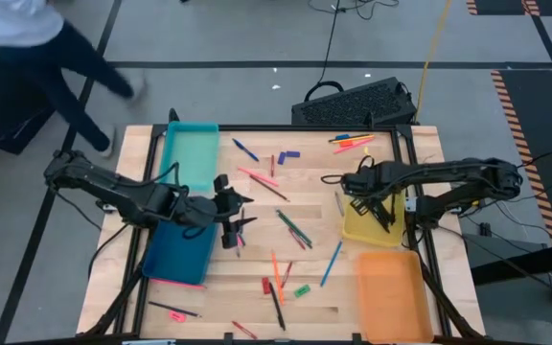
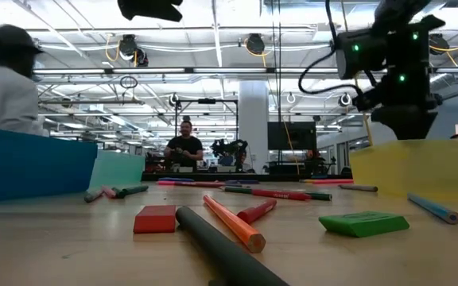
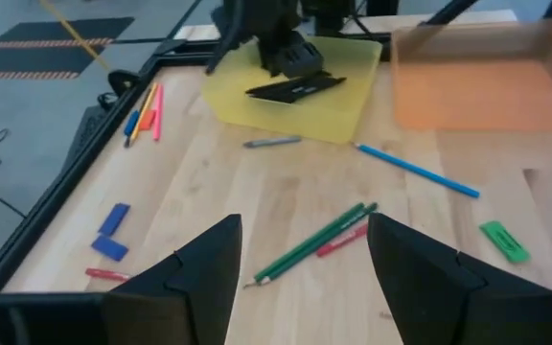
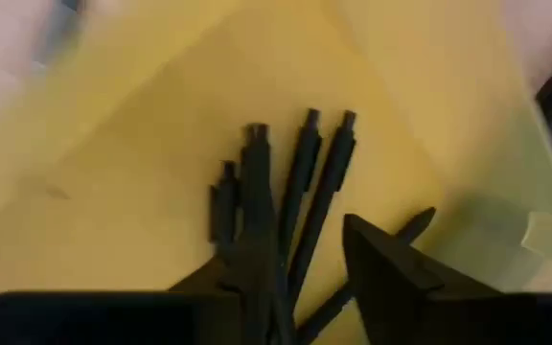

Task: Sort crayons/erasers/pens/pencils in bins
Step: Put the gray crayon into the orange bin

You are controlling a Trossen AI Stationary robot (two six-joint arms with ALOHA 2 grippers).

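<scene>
Yellow bin: the shallow translucent yellow plastic tray (image 1: pixel 357 230) sits right-centre on the light wooden table (image 1: pixel 305 192), with black pens (image 4: pixel 295 182) lying inside.
Right gripper (image 1: pixel 379 213): hanging over that tray, fingers slightly parted, nothing between them.
Left gripper (image 1: pixel 238 213): mid-table beside the dark blue plastic tray (image 1: pixel 175 254), partly open, empty.
Loose stuff: a green eraser block (image 2: pixel 364 223), red eraser (image 2: pixel 156 219) and orange crayon (image 2: pixel 233 222) scattered near the table's front.

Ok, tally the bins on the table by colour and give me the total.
Teal bin: 1
Dark blue bin: 1
Yellow bin: 1
Orange bin: 1
Total: 4 bins
</scene>
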